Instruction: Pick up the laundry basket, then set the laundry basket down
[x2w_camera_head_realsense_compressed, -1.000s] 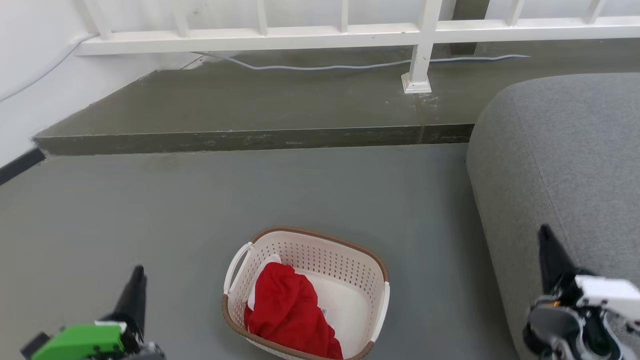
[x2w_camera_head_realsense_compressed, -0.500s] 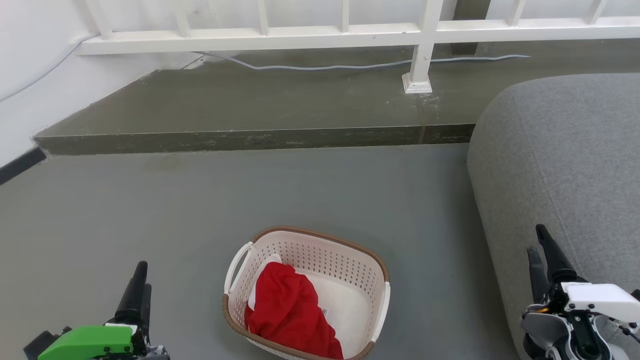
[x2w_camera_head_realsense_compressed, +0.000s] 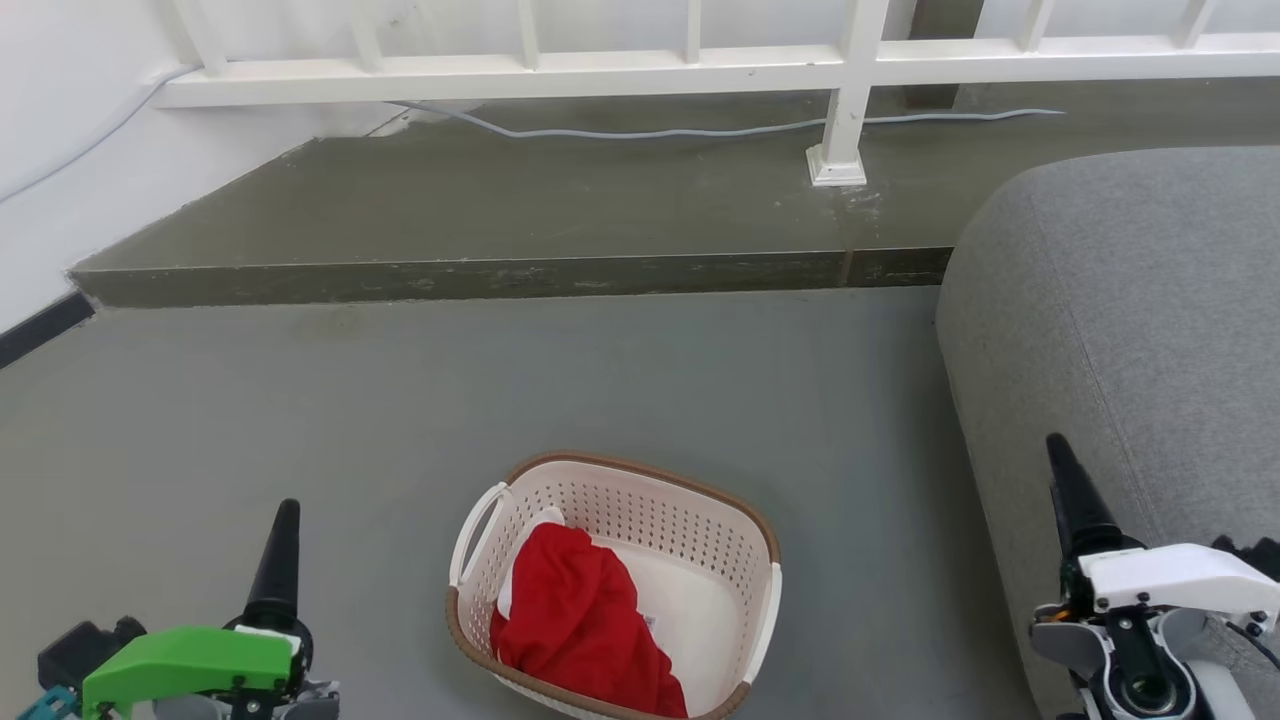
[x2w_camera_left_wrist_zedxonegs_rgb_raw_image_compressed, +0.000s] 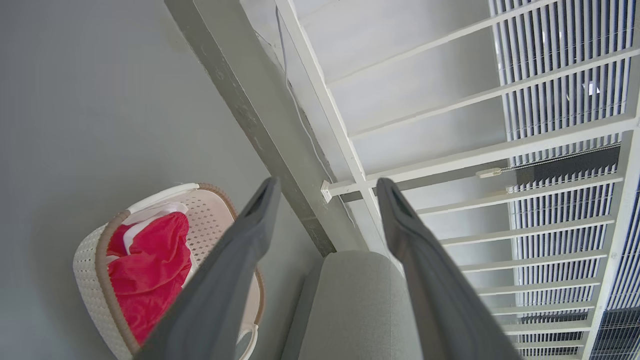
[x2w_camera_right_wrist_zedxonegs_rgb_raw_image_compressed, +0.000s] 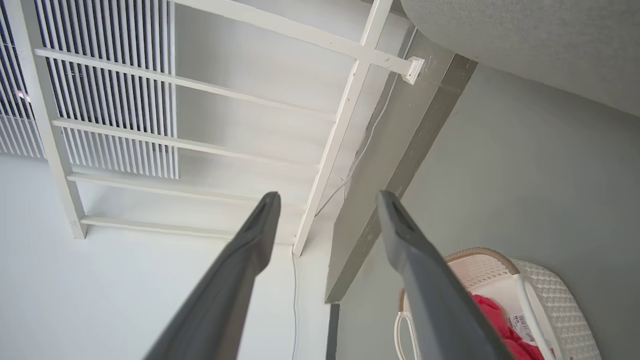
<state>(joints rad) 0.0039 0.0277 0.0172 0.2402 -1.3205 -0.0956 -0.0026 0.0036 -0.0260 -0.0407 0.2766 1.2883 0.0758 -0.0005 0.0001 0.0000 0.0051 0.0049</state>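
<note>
Zero contact yet: laundry basket (x2w_camera_head_realsense_compressed: 640, 505) on floor (x2w_camera_head_realsense_compressed: 300, 400), lower centre of head frame, red cloth (x2w_camera_head_realsense_compressed: 580, 620) inside. Approach step. Left claw (x2w_camera_head_realsense_compressed: 283, 518) lower left, right claw (x2w_camera_head_realsense_compressed: 1062, 458) lower right, both wide, empty. Next, probably: reach both side handles (x2w_camera_head_realsense_compressed: 470, 535), lift level.

The near rim of the laundry basket (x2w_camera_head_realsense_compressed: 640, 515) is cut off by the head view's bottom edge; the red cloth (x2w_camera_head_realsense_compressed: 575, 610) hides part of its bottom.
</note>
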